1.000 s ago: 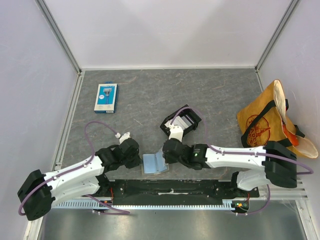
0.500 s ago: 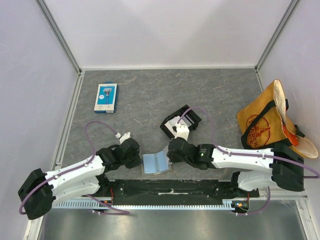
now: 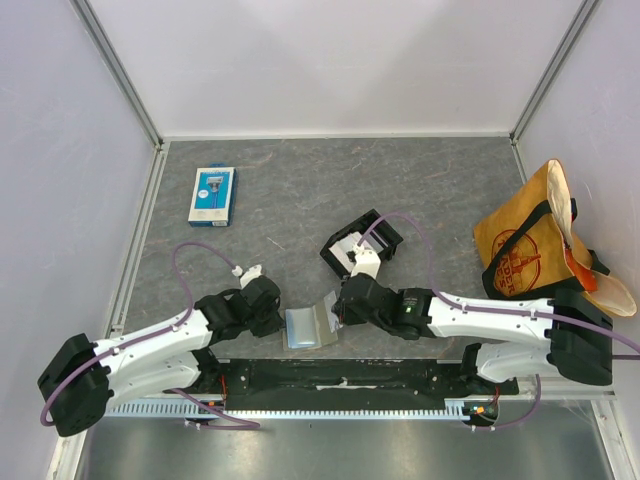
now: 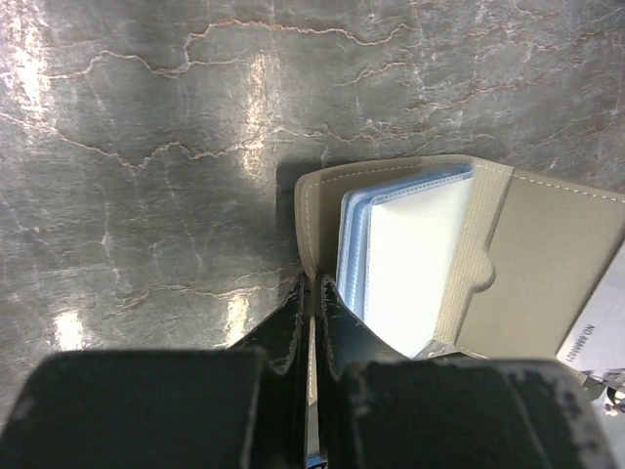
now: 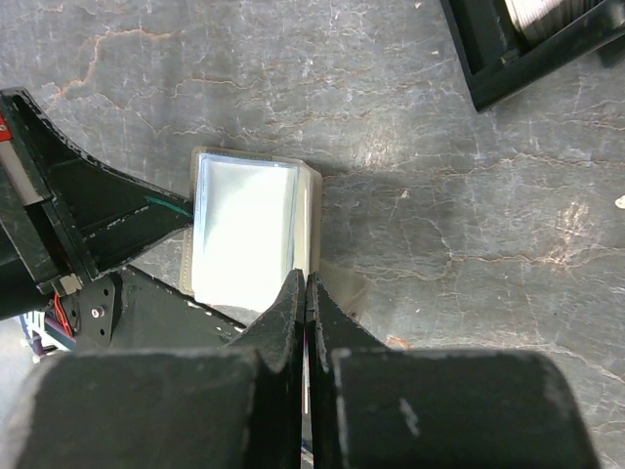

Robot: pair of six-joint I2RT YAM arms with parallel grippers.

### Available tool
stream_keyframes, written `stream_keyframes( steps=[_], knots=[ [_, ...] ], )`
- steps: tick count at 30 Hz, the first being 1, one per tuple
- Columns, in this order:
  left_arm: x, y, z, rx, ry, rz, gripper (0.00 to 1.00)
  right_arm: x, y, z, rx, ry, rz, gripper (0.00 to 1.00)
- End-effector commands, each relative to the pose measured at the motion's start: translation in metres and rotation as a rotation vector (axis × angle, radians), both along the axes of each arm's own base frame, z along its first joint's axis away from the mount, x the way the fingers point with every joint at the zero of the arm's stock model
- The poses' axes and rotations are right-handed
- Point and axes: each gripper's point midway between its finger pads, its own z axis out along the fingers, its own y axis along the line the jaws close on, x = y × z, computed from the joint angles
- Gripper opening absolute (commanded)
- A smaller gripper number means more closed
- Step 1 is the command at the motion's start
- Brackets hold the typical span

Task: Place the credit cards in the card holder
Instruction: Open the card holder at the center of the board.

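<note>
The grey-tan card holder [image 3: 303,328] lies half open at the table's near edge, between the two arms. Its clear pockets [image 4: 410,254] face up and its right cover [image 4: 552,269] stands raised. My left gripper [image 4: 311,283] is shut on the edge of the holder's left cover. My right gripper [image 5: 307,278] is shut on a thin credit card seen edge-on, its tips at the right edge of the pockets [image 5: 244,230]. A white printed corner of that card [image 4: 598,337] shows beside the raised cover. More credit cards [image 3: 352,246] sit in the black tray [image 3: 385,232].
A blue-and-white retail pack [image 3: 212,195] lies at the far left. A tan tote bag [image 3: 540,245] leans against the right wall. The black tray's corner [image 5: 508,68] is just beyond my right gripper. Walls enclose the table on three sides.
My right gripper has barely moved. The holder's blue-edged pocket page has dropped back left, baring the tan right cover. My left arm has stayed put.
</note>
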Motion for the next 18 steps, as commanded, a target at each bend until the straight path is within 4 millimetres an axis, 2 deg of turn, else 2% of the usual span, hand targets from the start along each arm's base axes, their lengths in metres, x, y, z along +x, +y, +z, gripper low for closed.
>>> stream_keyframes(
  steps=[1, 9, 18],
  knots=[
    [0.007, -0.002, 0.002, 0.003, -0.045, -0.017, 0.02, 0.002, 0.010, 0.002, 0.043, 0.006, -0.005, 0.00],
    [0.016, -0.021, 0.043, -0.152, -0.140, -0.028, 0.02, 0.003, 0.027, 0.011, 0.099, 0.006, 0.028, 0.00],
    [0.015, -0.028, 0.049, -0.178, -0.128, -0.036, 0.02, 0.004, 0.049, 0.029, 0.096, -0.067, 0.023, 0.00]
  ],
)
